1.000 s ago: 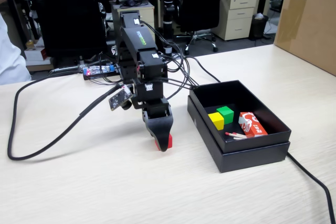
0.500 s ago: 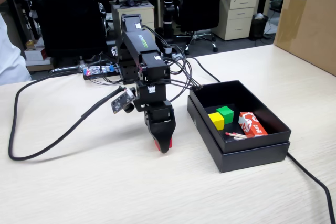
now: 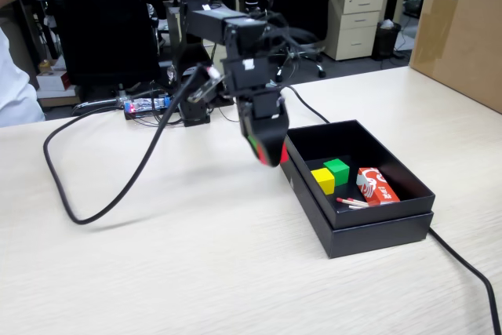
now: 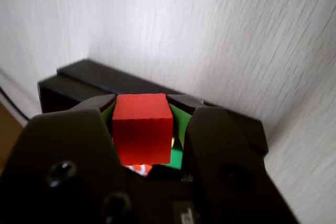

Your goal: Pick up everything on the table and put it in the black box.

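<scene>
we have the red cube (image 4: pixel 142 128) pinched between the jaws of the gripper (image 3: pixel 267 151), which press its two opposite flat sides. it hangs in the air just beside the near left wall of the black box (image 3: pixel 376 230), above the table (image 3: pixel 157 272). the yellow cube (image 3: pixel 322 180) and green cube (image 3: pixel 337 170) already sit inside the box. we judge the cube light, stiff and smooth, so a square hold on its flat faces should keep it from slipping.

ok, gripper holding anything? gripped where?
Yes: the gripper is shut on the red cube, clamped on two opposite side faces.
</scene>
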